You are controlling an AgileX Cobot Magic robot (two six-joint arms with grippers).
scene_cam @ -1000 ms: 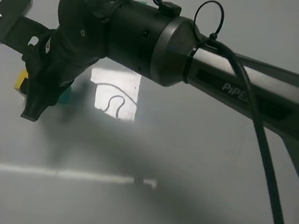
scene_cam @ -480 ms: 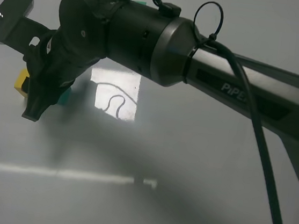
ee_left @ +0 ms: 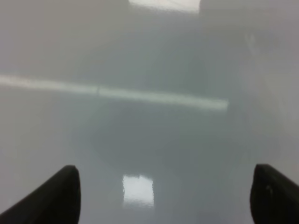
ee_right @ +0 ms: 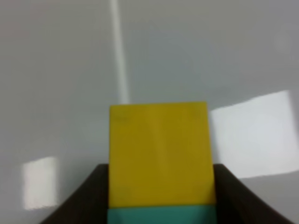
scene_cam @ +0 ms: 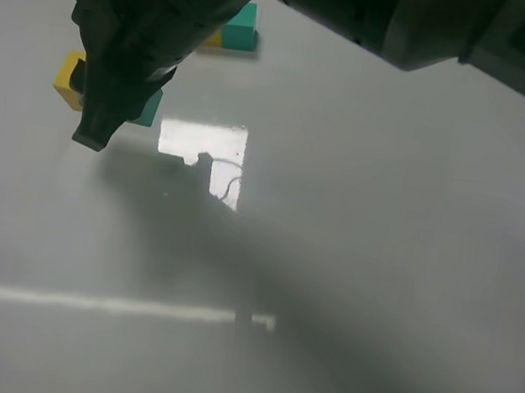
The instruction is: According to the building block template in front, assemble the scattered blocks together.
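The scattered blocks, a mustard-yellow cube [scene_cam: 67, 79] and a teal cube [scene_cam: 147, 108], are held together at the far left, partly hidden by my right gripper [scene_cam: 99, 116]. In the right wrist view the yellow cube [ee_right: 159, 154] adjoins the teal cube [ee_right: 159, 215], and my right gripper [ee_right: 159, 198] has its fingers against both sides of the pair. The template [scene_cam: 238, 27], a small yellow-teal bar, lies farther back, its yellow half mostly hidden by the arm. My left gripper [ee_left: 163, 200] is open and empty over bare table.
The right arm [scene_cam: 405, 23] crosses the top of the high view from the right. The grey table [scene_cam: 350, 263] shows a bright square reflection [scene_cam: 202, 142] and a pale stripe [scene_cam: 108, 304].
My right arm has risen toward the camera and moved back, and the yellow and teal cubes have gone with it. The template now shows behind the arm.
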